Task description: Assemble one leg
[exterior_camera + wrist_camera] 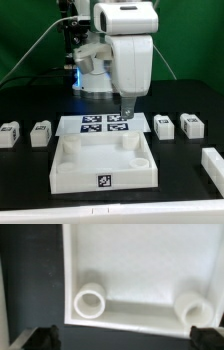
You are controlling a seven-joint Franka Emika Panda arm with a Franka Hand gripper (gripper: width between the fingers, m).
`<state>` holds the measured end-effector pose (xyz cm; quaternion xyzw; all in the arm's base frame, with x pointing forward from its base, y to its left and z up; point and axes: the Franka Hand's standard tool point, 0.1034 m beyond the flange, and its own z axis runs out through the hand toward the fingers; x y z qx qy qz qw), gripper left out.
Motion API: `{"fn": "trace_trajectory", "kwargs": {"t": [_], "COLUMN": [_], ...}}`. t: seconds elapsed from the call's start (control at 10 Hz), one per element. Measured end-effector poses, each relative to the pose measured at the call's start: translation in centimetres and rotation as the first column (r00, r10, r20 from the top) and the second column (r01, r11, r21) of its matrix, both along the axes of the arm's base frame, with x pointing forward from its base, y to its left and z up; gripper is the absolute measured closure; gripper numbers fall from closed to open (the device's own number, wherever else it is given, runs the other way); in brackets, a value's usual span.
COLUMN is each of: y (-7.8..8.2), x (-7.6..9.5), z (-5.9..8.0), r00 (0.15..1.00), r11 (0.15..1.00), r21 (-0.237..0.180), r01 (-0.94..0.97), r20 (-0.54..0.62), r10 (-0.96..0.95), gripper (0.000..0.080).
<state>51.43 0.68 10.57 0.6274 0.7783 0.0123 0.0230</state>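
Observation:
Several legs, small white blocks with tags, lie on the black table. Two are at the exterior view's left (10, 135) (41, 133) and two at its right (163, 125) (191, 125). My gripper (127, 117) hangs over the large white square piece (75, 175), far from every leg. In the wrist view my gripper (125, 338) is open and empty, its dark fingertips (45, 337) wide apart. Below it lies the white piece (140, 263) with two round sockets (91, 301) (195, 308). No leg shows in the wrist view.
The marker board (92, 124) lies just behind the white square piece, partly hidden by the gripper. Another white part (213, 166) lies at the exterior view's right edge. The arm's base and cables stand at the back.

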Motion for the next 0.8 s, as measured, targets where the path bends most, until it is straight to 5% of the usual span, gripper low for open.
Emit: {"fn": "trace_trajectory", "kwargs": {"t": [0.5,0.8], "y": [-0.3,-1.9], "x": [-0.2,-6.0], "z": [-0.3,-4.1], "r00": [1.000,0.995], "r11": [1.000,0.996], "r21": [-0.005,0.000], "r01": [0.010,0.084], "r20": [-0.005,-0.051], "r10": [-0.010,-0.084], "gripper": [0.0150,0.0150]}}
